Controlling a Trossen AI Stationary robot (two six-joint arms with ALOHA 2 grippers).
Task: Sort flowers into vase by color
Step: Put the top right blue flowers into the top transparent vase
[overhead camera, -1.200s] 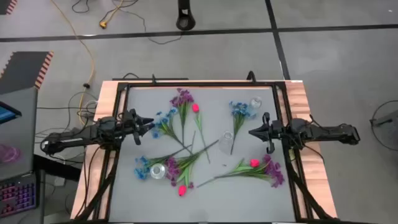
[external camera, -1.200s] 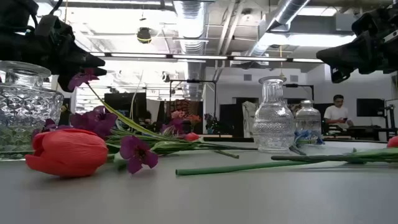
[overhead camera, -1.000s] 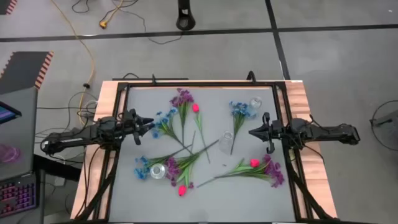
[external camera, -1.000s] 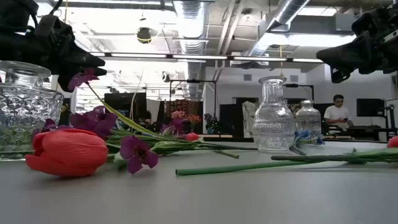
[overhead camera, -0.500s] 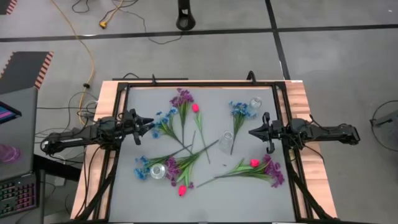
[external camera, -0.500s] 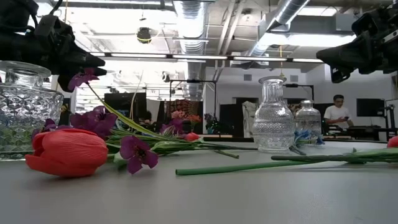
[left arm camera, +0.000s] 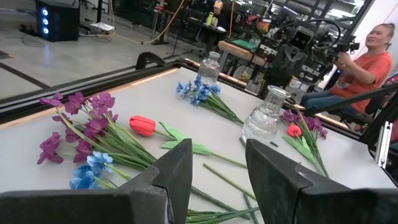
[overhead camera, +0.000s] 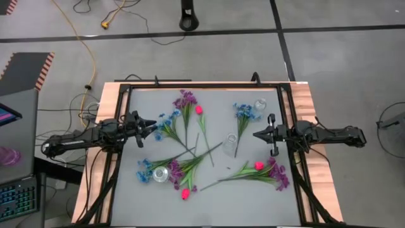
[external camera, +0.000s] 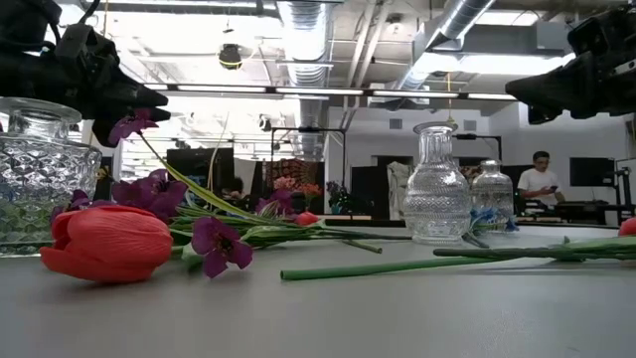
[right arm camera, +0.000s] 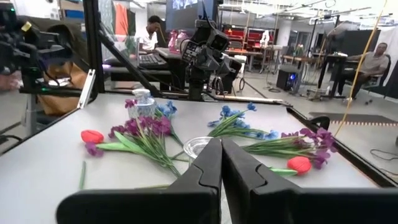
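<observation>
Grey table (overhead camera: 209, 190), scattered flowers (overhead camera: 183, 168), busy workshop behind

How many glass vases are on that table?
3: one at the far right corner, one near the middle, one at the near left among flowers. More could be hidden.

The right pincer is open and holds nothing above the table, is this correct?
Not quite: the right pincer is shut, its fingers pressed together, as the right wrist view shows. It does hold nothing and hangs above the table.
</observation>
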